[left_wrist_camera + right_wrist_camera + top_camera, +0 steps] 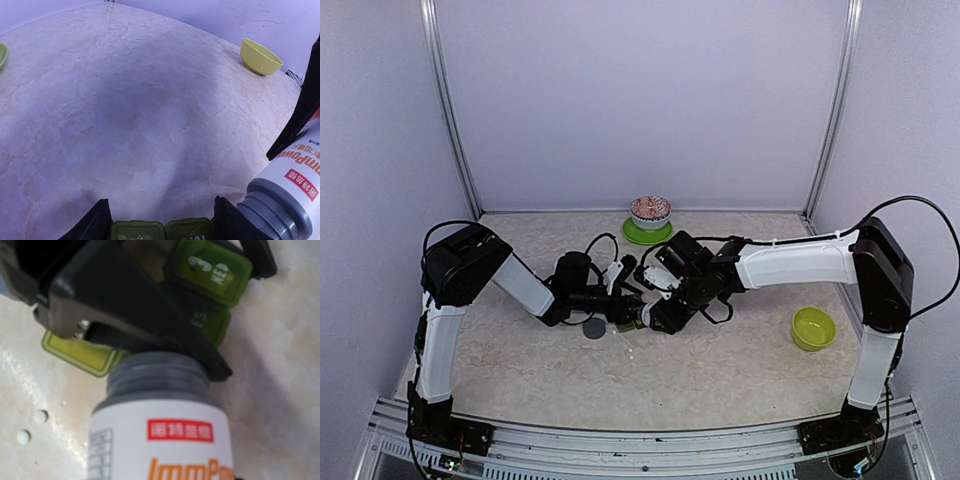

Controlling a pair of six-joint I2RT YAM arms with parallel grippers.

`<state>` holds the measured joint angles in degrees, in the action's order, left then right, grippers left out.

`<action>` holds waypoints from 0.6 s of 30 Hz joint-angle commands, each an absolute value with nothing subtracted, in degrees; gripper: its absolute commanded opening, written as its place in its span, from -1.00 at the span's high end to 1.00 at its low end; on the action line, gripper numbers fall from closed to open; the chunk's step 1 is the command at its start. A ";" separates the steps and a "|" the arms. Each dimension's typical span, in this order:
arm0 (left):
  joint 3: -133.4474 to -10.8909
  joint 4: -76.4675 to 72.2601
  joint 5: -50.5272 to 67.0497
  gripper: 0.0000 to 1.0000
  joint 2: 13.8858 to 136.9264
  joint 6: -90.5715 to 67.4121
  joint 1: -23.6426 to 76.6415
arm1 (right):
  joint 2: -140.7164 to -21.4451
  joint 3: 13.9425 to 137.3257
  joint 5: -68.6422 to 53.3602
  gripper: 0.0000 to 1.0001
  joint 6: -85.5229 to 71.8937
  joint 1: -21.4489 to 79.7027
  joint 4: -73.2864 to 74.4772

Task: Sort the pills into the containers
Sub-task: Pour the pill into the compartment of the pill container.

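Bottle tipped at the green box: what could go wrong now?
Two pills lie loose on the table, so more could miss the box the same way. The bottle has its mouth pointing at a black finger of the left hand, not clearly into an open cell, so pills might bounce off it and scatter.
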<state>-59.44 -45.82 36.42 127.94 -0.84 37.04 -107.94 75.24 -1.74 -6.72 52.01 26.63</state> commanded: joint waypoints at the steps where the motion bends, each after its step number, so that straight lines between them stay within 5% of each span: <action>1: -59.45 -46.75 37.92 -0.31 129.38 -1.03 37.21 | -109.19 77.62 0.36 0.31 -7.92 51.85 25.76; 18: -59.50 -46.73 38.03 -0.31 129.43 -1.03 37.20 | -111.37 78.52 0.90 0.31 -10.79 52.55 24.74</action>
